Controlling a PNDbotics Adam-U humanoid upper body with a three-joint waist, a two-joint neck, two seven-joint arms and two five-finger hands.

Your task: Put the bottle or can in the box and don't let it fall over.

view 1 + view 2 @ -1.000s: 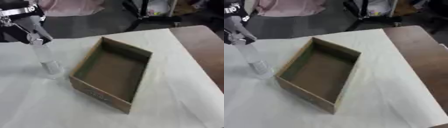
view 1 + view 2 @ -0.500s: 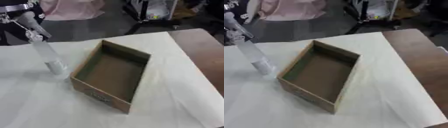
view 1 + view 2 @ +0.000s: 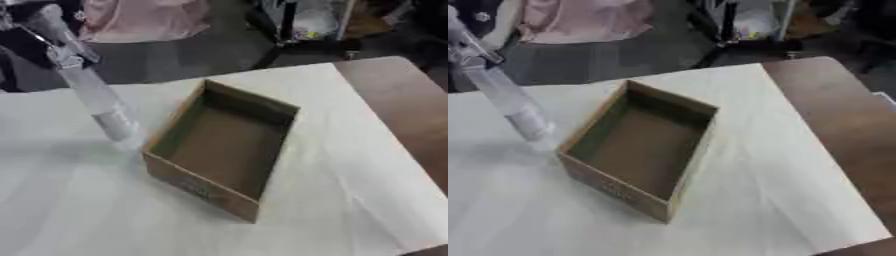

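A clear plastic bottle point(image 3: 101, 102) leans with its top toward the upper left, just left of the open cardboard box point(image 3: 223, 197). Its base is at or just above the white cloth, close to the box's left wall. My left hand point(image 3: 48, 31) comes in from the top left corner and is shut on the bottle's upper end; most of the hand is cut off by the view's edge. The box point(image 3: 610, 187) is empty and stands askew in the middle of the table. My right hand shows in neither view.
A white cloth point(image 3: 79, 210) covers the table, with bare brown tabletop point(image 3: 842, 125) along the right side. Beyond the far edge are a dark floor, a pink bundle point(image 3: 144, 20) and a chair base point(image 3: 745, 45).
The camera has shifted. The bottle, held by my left hand, has come closer to the box's left wall and leans more than before. The box has stayed put.
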